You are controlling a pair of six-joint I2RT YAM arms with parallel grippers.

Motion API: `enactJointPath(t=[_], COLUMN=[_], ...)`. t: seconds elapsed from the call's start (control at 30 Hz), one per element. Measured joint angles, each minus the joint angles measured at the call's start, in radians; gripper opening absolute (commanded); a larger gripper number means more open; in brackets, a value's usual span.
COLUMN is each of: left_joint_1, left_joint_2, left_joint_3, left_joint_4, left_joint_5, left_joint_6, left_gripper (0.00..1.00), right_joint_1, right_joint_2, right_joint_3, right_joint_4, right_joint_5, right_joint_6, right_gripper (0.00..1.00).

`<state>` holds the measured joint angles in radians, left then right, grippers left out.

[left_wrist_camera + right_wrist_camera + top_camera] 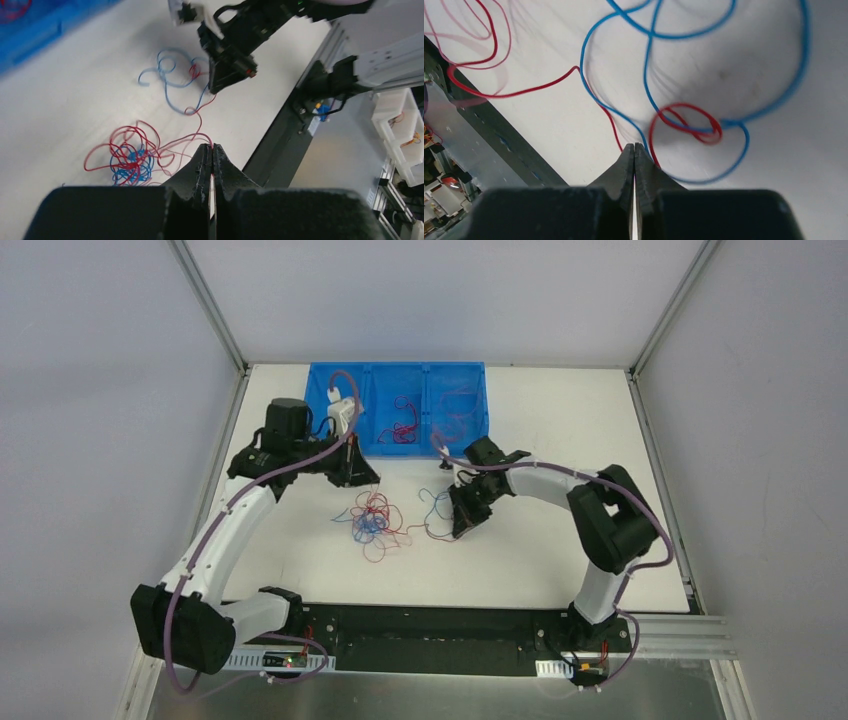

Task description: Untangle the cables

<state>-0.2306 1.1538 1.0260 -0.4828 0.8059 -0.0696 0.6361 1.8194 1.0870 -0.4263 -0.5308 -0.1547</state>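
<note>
The cables [372, 522] lie in a loose knot on the white surface [540, 540] between the two arms, just in front of a blue plastic bin [400, 366] whose middle and right sections already hold a few red strands. They are hair-fine, round wires, mostly red with blue wound through the heart of the knot. They curl in springy open loops, and a smaller blue-and-red group trails off toward the right arm. They should weigh almost nothing and give no resistance to bending. A pull will likely drag the whole clump along the smooth surface rather than free one strand, and a hard tug may tighten the crossings or snap a wire. The best place to take hold is probably a free end or an outer loop, well clear of the dense centre, with the other side pinned as an anchor. The left pincer [211, 150] has its dark, ridged tips pressed together, and red strands from the knot run straight into them, so it appears clamped on a red wire. The right pincer [634, 148] is likewise closed, low over the surface. A blue and a red strand vanish at its tips, seemingly nipped there, beside a small red loop threaded through a blue one.
</note>
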Motion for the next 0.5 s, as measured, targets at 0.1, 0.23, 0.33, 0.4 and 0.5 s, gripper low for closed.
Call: enactJointPath(t=[0.1,0.23,0.33,0.4,0.5], left_joint_1=[-0.020,-0.047,-0.087,-0.117,-0.159], left_joint_2=[-0.026,-0.018,0.012,0.039,0.087], left_joint_3=[0.132,0.273,0.347,0.388,0.452], left_joint_4=[0.008,0.023,0.021,0.019,0.019], left_joint_5=[0.063,0.123,0.153,0.166,0.193], left_joint_6=[-0.054,-0.103,-0.114,-0.115,-0.113], left_gripper=[0.00,0.00,0.00,0.00,0.00], right_joint_1=[-0.078,-0.140,-0.136,-0.122,-0.065], right_joint_2=[-0.122,-0.328,-0.524,-0.611,-0.654], right_joint_3=[-0.068,-0.087,-0.086,-0.076,-0.037], right_joint_4=[-0.026,-0.024,0.050,0.111,0.229], right_joint_5=[-0.010,-0.044,-0.089,-0.110,-0.114], right_joint_6=[-0.075,-0.164,-0.198,-0.201,-0.192], right_gripper=[0.63,0.99,0.99,0.99,0.97])
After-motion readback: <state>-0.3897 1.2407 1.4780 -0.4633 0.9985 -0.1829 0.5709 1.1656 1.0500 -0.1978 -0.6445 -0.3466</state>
